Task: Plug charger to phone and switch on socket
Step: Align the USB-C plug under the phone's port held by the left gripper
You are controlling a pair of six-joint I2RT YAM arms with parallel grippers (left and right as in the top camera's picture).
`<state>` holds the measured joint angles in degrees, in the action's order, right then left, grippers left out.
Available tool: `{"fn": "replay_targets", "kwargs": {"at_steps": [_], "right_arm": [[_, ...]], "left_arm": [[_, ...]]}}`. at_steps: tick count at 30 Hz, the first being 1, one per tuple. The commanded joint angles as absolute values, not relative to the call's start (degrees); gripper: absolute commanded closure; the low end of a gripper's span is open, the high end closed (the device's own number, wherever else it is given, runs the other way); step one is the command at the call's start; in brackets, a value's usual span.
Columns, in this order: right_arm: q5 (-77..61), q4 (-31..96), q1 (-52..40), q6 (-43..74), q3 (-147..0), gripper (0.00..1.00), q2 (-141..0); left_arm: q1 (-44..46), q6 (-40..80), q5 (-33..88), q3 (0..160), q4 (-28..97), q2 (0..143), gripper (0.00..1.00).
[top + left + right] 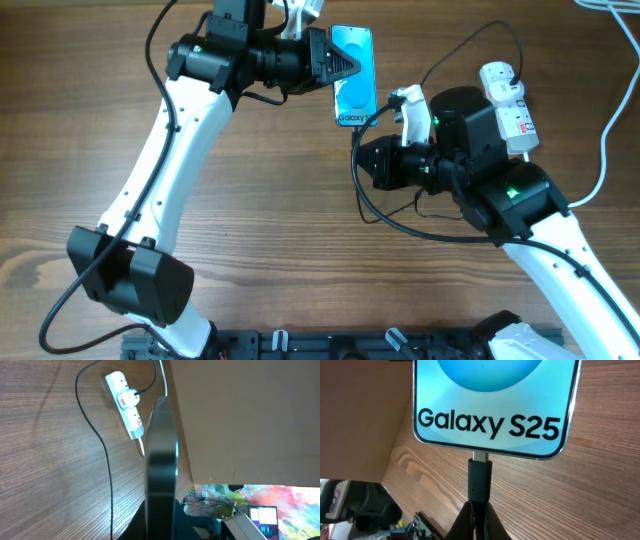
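Left gripper (338, 66) is clamped on the long edge of the Galaxy S25 phone (355, 80), far side of the table (150, 300). On my right wrist feed, the right gripper (479, 517) is pinched narrow around the charger connector (480, 477). Its metal tip is at the phone's bottom port, a little metal showing. Black cable (107, 470) runs to the white plug head (497, 77), seated in the power strip (515, 115). I can't read the switch positions.

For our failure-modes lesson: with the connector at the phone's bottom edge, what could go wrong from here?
1. Bare metal shows between the connector and the phone, so it may be only partly seated. An off-axis push could jam it or tip the phone.
2. The slack black cable trails by the right arm. Reaching for the socket might drag the connector out.
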<state>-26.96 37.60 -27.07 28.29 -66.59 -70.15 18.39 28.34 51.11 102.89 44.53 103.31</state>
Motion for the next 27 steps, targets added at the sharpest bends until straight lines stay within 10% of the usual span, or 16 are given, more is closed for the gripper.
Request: {"fn": "replay_targets", "kwargs": {"at_steps": [1,27], "right_arm": [[-26.79,37.30,-27.14,28.56,-67.51,0.96,-69.17],[-26.33,37.32,-27.14,28.42,-67.51,0.96,-69.14]], "left_arm": [[18.63,27.22,53.58,103.00,44.07,103.20,0.96],[18.48,25.78,52.93,103.00,44.12,103.20,0.96]]}}
